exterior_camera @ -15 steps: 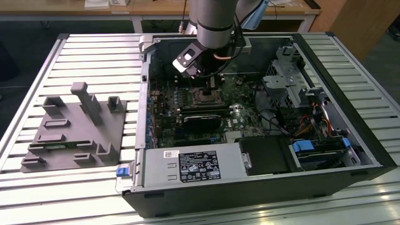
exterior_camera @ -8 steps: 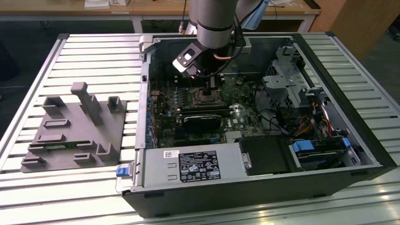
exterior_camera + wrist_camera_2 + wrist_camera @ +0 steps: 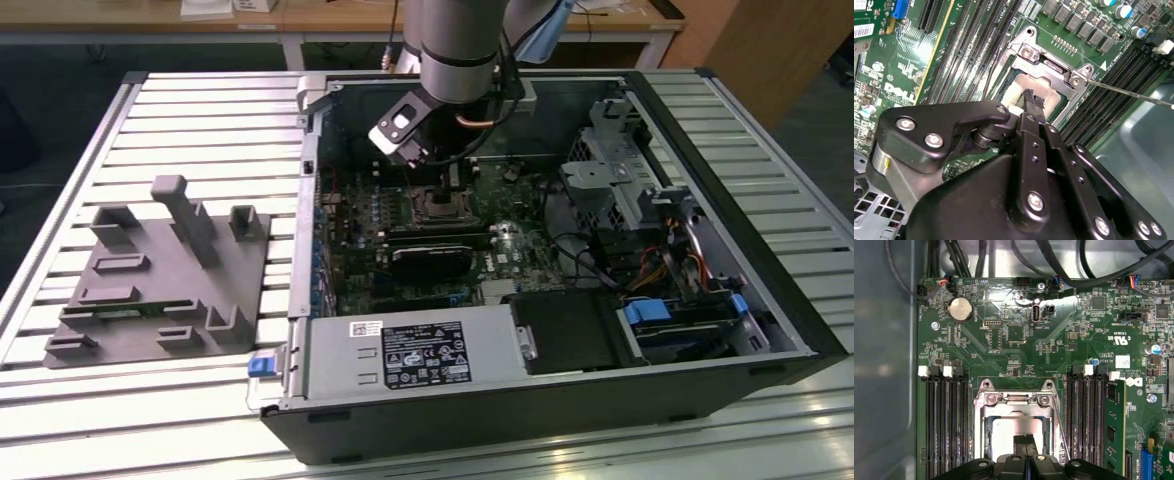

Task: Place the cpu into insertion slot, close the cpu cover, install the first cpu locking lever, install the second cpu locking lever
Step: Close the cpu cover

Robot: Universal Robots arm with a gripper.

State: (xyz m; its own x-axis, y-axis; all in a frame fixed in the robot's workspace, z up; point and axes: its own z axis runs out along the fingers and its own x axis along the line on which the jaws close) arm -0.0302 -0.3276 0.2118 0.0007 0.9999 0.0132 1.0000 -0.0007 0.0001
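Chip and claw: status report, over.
Claw shut, tips at the chip. It lies in the socket, metal frame around it. Thin lever rod angled out beside socket.

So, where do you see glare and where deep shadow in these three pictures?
First wrist view: white glare on the green circuit board, apart from the insertion slot. Second wrist view: the board shines in a patch; the gripper stands dark against it. Exterior view: the slatted table is bright, the computer case dim inside.
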